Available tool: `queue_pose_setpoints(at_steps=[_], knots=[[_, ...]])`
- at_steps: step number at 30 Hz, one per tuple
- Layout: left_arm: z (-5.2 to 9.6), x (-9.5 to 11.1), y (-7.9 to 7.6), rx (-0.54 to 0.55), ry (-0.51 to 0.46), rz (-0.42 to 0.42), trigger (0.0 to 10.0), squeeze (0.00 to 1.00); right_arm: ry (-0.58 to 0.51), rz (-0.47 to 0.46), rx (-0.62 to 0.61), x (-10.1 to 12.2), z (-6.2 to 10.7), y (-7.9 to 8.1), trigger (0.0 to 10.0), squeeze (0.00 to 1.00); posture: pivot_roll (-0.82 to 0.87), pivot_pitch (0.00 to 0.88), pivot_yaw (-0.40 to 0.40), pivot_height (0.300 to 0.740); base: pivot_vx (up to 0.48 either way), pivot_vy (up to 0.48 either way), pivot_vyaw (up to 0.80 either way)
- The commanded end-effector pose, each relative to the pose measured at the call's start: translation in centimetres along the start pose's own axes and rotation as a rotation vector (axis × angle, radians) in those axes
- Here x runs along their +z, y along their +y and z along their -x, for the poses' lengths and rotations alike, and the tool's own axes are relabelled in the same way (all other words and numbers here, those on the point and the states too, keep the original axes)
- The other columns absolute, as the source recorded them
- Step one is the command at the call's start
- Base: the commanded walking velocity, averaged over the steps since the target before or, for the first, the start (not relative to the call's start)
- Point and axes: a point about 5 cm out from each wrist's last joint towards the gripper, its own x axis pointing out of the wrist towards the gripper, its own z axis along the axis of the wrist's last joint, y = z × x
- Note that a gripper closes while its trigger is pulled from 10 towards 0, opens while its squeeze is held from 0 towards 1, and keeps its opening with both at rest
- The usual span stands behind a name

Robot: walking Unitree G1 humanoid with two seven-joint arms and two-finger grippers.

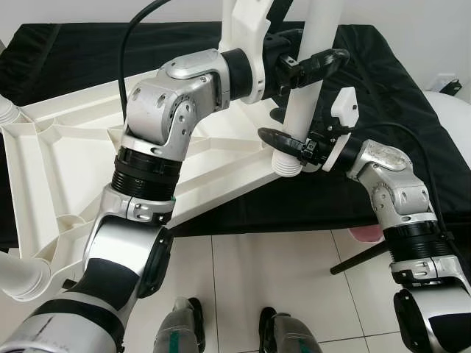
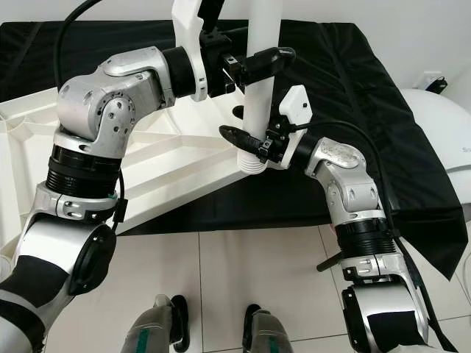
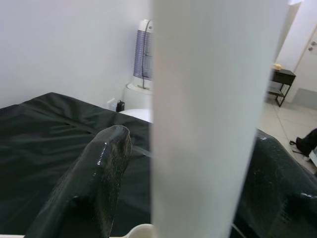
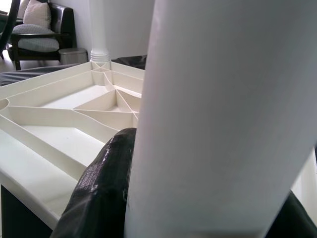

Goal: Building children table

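White plastic: one table leg (image 2: 262,88) stands upright, clasped by one gripper. The left gripper (image 2: 254,62) is open around it high up; the right gripper (image 2: 246,141) grasps it just above the threaded end. Beside them one upturned tabletop (image 1: 66,169) (ribbed underside showing) overhangs the black-covered bench (image 2: 353,81), with bare tiled floor (image 2: 250,265) in front of the bench.
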Motion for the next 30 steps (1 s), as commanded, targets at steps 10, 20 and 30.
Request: queue_pose_setpoints(at_steps=[10, 20, 30], knots=[[-0.2, -1.8, -1.4, -0.061, 0.050, 0.032, 10.0, 0.00, 0.010, 0.031, 0.013, 0.1, 0.2, -0.2, 10.0, 0.00, -0.08, 0.158, -0.029, 0.740, 0.000, 0.000, 0.00], [0.3, -2.0, -1.6, -0.059, 0.037, 0.046, 0.0, 0.00, 0.011, 0.032, 0.021, 0.2, 0.4, -0.3, 10.0, 0.00, -0.08, 0.149, -0.034, 0.740, 0.000, 0.000, 0.00], [0.6, -1.6, -1.4, -0.040, 0.018, 0.038, 0.0, 0.00, -0.001, 0.009, 0.005, 0.3, 0.4, -0.6, 10.0, 0.00, -0.08, 0.144, -0.035, 0.740, 0.000, 0.000, 0.00]])
